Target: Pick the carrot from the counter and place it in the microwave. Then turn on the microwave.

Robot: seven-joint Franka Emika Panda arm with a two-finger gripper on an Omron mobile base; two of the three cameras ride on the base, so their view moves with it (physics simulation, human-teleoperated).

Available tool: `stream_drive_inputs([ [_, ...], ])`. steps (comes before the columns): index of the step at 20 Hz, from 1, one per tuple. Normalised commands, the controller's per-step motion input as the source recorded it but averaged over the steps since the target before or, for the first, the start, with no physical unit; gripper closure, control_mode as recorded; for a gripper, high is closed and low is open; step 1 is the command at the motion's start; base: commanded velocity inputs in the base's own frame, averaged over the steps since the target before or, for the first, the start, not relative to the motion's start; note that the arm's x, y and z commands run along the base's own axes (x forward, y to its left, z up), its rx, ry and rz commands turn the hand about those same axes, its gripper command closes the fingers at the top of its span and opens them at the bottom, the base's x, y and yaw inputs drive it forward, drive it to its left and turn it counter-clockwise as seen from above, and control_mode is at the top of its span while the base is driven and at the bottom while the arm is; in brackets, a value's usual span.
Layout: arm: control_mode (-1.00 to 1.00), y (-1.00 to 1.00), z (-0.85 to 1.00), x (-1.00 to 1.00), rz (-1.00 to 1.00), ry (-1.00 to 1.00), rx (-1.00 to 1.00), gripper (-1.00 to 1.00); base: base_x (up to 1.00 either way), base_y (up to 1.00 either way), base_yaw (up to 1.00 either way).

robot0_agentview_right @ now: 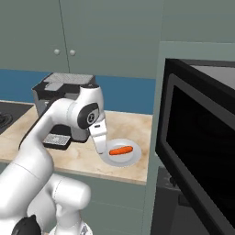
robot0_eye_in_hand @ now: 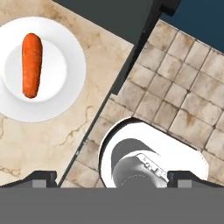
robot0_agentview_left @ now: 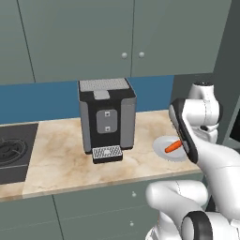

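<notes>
Orange against white, the carrot (robot0_eye_in_hand: 32, 65) lies lengthwise on a round plate (robot0_eye_in_hand: 70, 94) that sits on the beige marble bench (robot0_eye_in_hand: 39, 144), near its front edge. In the hand view the two dark fingers (robot0_eye_in_hand: 43, 178) rise at the bottom edge, far apart and with nothing between them, so they stand released; the carrot lies well away from them, up in the top left corner, off to the left of the span between the tips rather than inside it. From the left base view the carrot (robot0_agentview_left: 173, 146) and plate (robot0_agentview_left: 161, 146) lie just right of a black and grey coffee machine (robot0_agentview_left: 107, 119), partly behind the white arm's forearm. From the right base view the carrot (robot0_agentview_right: 120, 150) rests on the plate (robot0_agentview_right: 131, 157) just beside the arm's wrist, and the microwave (robot0_agentview_right: 202, 137) stands to the right of the bench (robot0_agentview_right: 87, 158) with its dark door swung open toward the camera.
</notes>
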Motion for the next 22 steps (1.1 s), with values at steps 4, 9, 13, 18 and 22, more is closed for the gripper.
stream_drive_inputs([
  [4,-1.0,-0.04,-0.26,0.32,0.0,0.0,0.0,-1.0,0.0,0.0,0.0],
  [9,-1.0,-0.08,-0.25,0.29,0.0,0.0,0.0,-1.0,0.0,0.0,0.0],
  [13,-1.0,-0.09,-0.25,0.24,0.0,0.0,0.0,-1.0,0.0,0.0,0.0],
  [18,-1.0,-0.11,-0.24,0.27,0.0,0.0,0.0,-1.0,0.0,0.0,0.0],
  [22,-1.0,-0.09,-0.25,0.28,0.0,0.0,0.0,-1.0,0.0,0.0,0.0],
])
